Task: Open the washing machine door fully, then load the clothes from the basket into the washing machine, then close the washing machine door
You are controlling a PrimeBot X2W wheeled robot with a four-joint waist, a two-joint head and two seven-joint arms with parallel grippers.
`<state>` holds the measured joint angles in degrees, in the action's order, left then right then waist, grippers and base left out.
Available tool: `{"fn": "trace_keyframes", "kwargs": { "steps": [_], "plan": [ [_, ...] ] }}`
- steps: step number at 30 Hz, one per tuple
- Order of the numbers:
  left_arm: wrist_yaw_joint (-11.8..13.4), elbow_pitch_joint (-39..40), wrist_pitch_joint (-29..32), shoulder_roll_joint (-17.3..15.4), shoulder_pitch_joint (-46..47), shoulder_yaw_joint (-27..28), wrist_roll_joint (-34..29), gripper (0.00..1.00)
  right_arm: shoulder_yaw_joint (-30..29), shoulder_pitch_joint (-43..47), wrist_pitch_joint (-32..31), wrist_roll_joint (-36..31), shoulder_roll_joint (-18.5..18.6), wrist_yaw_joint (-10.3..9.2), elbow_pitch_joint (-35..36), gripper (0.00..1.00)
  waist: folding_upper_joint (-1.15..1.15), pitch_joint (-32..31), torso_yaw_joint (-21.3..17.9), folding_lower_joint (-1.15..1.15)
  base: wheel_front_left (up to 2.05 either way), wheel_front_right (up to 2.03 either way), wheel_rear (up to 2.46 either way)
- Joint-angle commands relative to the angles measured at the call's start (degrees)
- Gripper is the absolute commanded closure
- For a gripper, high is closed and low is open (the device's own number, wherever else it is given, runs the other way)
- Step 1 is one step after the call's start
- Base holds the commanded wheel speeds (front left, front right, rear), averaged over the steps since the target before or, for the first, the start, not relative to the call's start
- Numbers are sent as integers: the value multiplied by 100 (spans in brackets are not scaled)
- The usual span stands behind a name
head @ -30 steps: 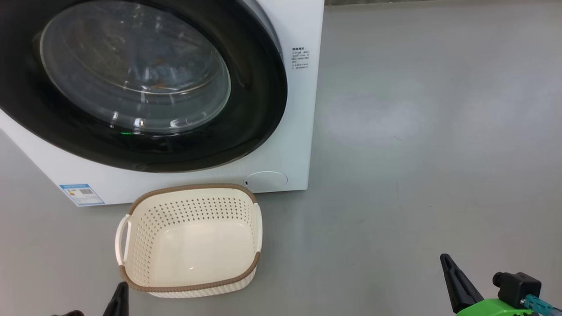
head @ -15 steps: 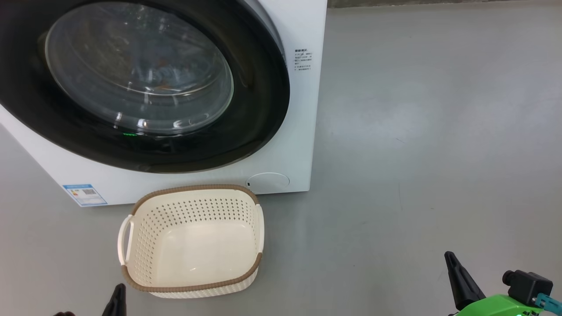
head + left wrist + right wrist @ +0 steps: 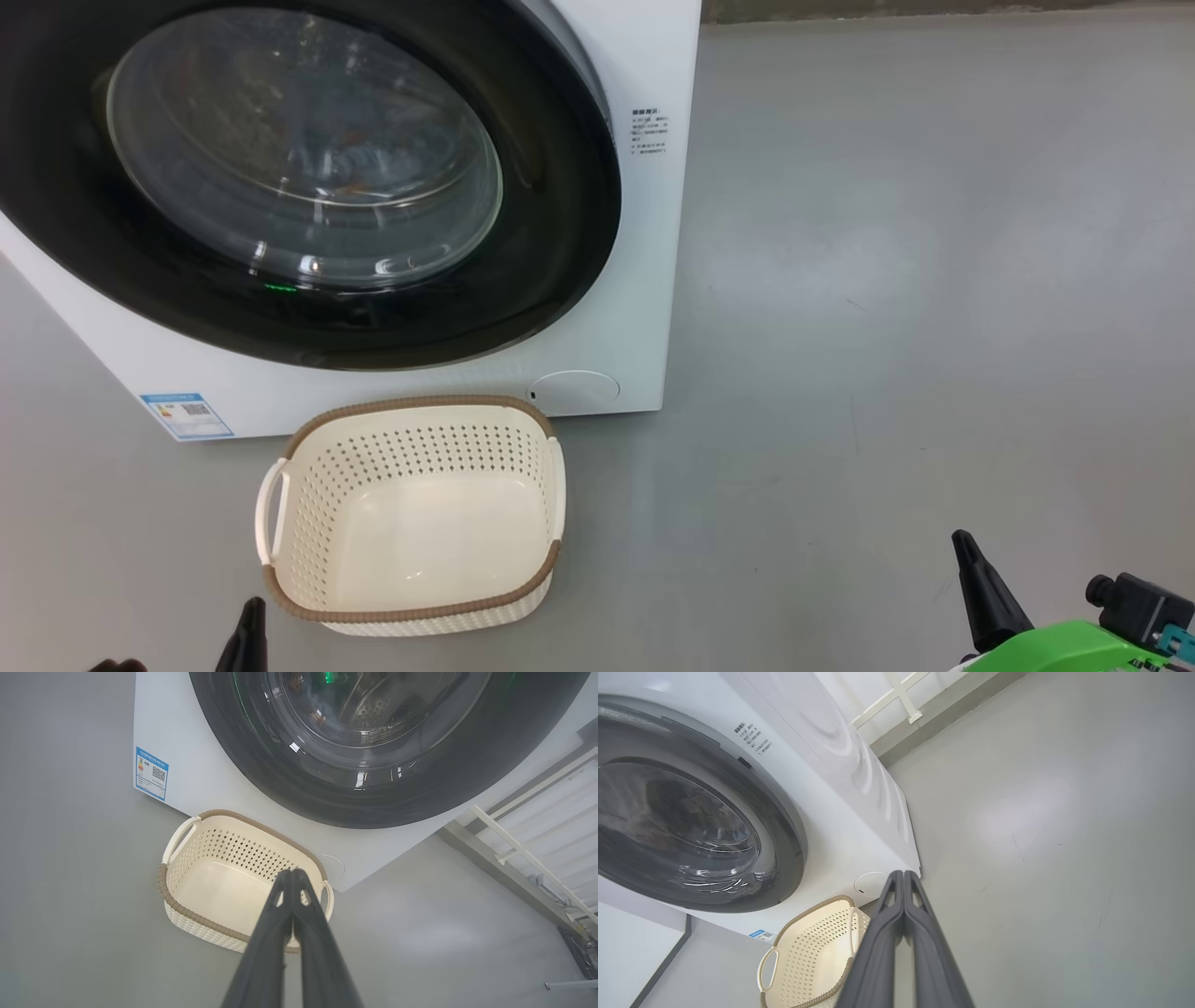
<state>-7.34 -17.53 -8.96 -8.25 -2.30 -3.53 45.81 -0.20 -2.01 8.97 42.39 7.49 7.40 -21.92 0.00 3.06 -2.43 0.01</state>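
Note:
The washing machine door (image 3: pixel 560 233) lies shut against the white washing machine (image 3: pixel 644 299), its black rim around the glass bowl (image 3: pixel 299 149). Behind the glass I make out faint blue and orange clothes (image 3: pixel 317 718) in the drum. The basket (image 3: pixel 420 403) stands on the floor in front of the machine, its bare cream bottom showing. My left gripper (image 3: pixel 292 872) is shut and hangs above the basket's near side; its tip (image 3: pixel 247 635) shows by the basket's front left corner. My right gripper (image 3: pixel 903 873) is shut, low at the right (image 3: pixel 980 588), well away from the basket (image 3: pixel 808 952).
Grey floor (image 3: pixel 887 327) spreads wide to the right of the machine. A blue label (image 3: pixel 187 415) and a round white flap (image 3: pixel 572 390) sit low on the machine's front. White railing (image 3: pixel 514 844) runs along the wall beside the machine.
The whole head view has shifted slightly, so the camera moved. The door, the basket and both shut grippers keep their places relative to each other.

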Motion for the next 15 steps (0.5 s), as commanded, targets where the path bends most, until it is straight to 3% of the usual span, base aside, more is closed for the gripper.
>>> {"fn": "trace_keyframes", "kwargs": {
  "steps": [1, 15],
  "plan": [
    [-6, 147, 31, -75, 218, 125, 160, 100, -9, -166, -41, 156, 39, 3, 166, 100, 0, -5, 4, -1, 0, 0, 0],
    [-8, 179, 263, 15, 317, 255, 875, 100, -104, -206, -277, 921, -37, 4, 265, 100, 0, -50, 42, -1, 0, 0, 0]
  ]
}}
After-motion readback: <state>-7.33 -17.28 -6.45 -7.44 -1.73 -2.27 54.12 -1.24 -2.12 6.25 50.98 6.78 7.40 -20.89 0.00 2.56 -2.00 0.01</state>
